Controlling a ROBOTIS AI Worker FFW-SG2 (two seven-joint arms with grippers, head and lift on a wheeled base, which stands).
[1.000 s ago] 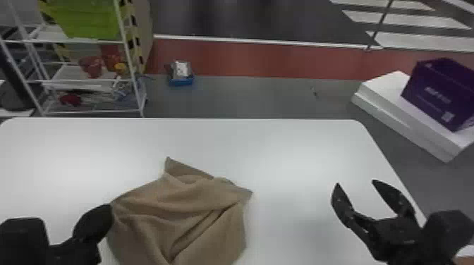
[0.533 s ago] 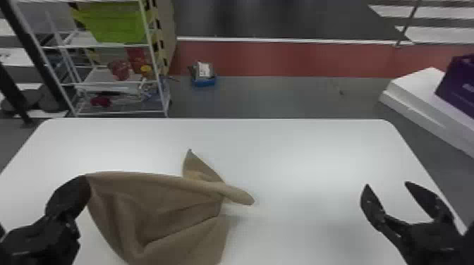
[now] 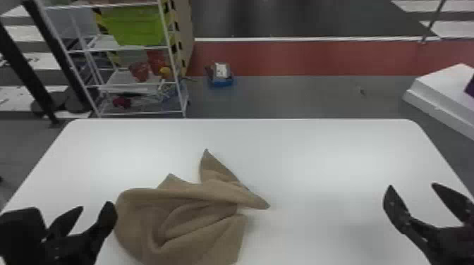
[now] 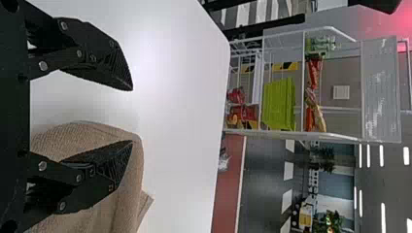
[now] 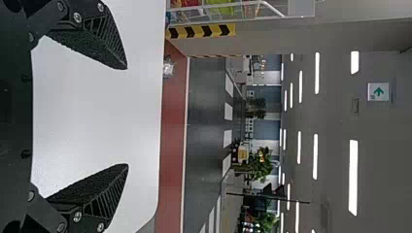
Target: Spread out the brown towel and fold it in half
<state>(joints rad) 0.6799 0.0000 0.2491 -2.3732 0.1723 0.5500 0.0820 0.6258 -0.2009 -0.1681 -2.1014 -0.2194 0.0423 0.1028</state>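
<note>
The table (image 3: 335, 158) bears the brown towel (image 3: 190, 218); our left pincer (image 3: 96, 205), wide, sits just beside it, our right pincer (image 3: 413, 185), wide, well apart.

You can make out a green arrow (image 5: 379, 91) on a white overhead sign (image 5: 386, 97), pointing to the robot's left, and black chevrons (image 5: 207, 31) on a yellow strip (image 5: 231, 30) by the rack (image 3: 118, 78).
</note>
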